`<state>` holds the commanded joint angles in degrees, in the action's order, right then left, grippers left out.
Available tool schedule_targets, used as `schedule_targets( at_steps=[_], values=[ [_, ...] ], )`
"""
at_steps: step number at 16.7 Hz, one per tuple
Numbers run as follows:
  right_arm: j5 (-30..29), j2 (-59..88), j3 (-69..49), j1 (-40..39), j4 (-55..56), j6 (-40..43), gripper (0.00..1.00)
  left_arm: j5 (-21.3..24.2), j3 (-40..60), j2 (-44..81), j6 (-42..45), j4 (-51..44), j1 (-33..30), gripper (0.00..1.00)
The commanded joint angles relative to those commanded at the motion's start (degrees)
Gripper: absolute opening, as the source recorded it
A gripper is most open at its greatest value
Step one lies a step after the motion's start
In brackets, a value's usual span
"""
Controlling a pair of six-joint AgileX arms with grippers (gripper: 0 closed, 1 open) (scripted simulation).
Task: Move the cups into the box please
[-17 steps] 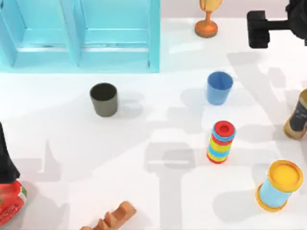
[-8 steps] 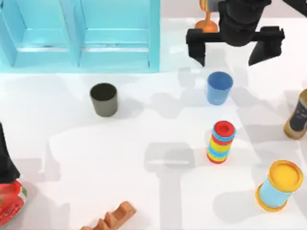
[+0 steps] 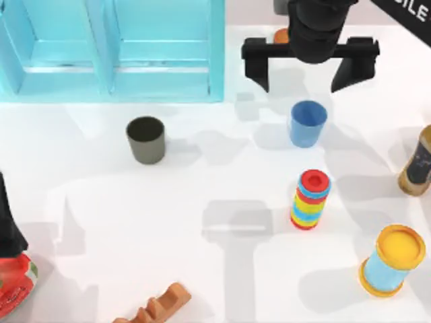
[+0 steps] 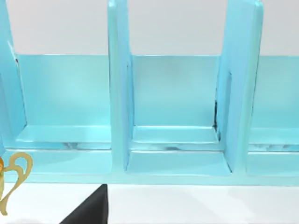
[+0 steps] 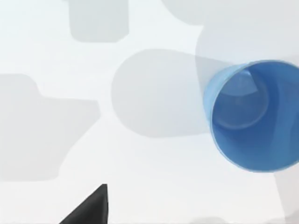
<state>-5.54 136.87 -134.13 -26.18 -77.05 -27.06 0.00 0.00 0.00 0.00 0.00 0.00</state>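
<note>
Top view: right gripper (image 3: 308, 70), fingers spread wide, hangs just behind the upright, empty blue cup (image 3: 308, 124).

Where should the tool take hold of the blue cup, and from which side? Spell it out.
Grip the blue cup at its rim, coming straight down from above. It stands upright with its mouth open upward, and it tapers toward the base, so the wide top gives the surest hold. The right tool hangs open just beyond it; the ring stack stands well apart, so a descent looks unobstructed.
</note>
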Motion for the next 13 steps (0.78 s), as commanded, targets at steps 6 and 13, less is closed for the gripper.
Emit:
schedule_targets(
  at_steps=[6,13],
  values=[
    [0.1,1.0,3.5,0.4,4.3,0.4,1.00,0.0,0.0,0.0,0.0,0.0,0.0,1.00],
    [0.1,5.0,13.2,1.0,18.3,0.9,1.00,0.0,0.0,0.0,0.0,0.0,0.0,1.00]
  ],
)
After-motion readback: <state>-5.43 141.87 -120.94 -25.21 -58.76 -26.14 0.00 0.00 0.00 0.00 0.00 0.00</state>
